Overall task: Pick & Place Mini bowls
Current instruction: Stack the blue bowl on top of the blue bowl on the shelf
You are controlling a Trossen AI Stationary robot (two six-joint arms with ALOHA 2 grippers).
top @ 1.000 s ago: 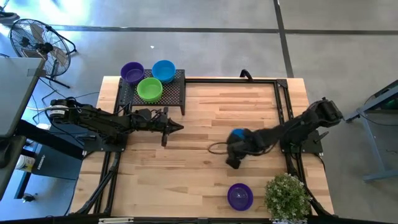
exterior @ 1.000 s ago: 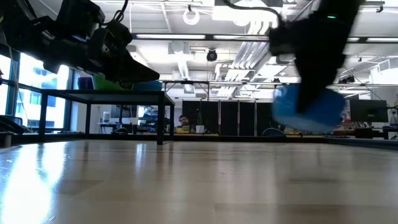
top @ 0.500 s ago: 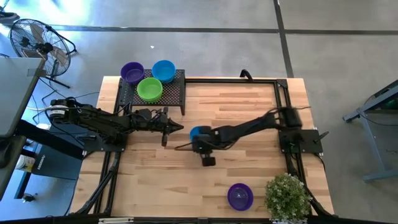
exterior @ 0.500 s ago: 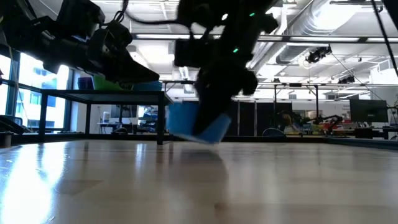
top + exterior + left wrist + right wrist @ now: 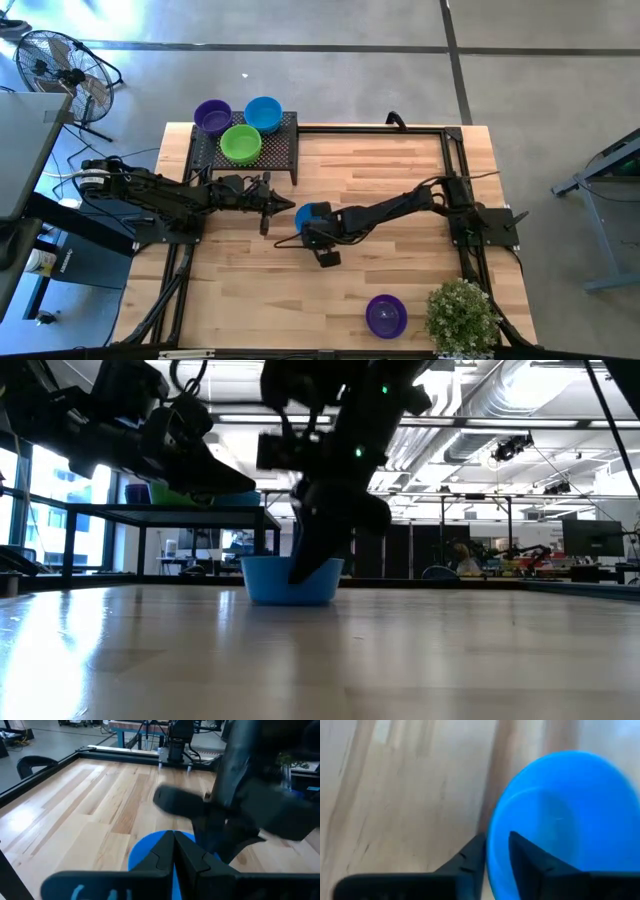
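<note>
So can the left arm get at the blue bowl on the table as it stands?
Probably not cleanly. The blue bowl sits just ahead of the shut left pincer, but the right pincer is just letting go of its rim, with that arm right over the bowl.

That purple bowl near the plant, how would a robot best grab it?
By its thin rim, coming straight down from above. The purple bowl sits upright and open on the table, so one finger can slip inside and one outside. The plant crowds one side; pinch the far edge.
</note>
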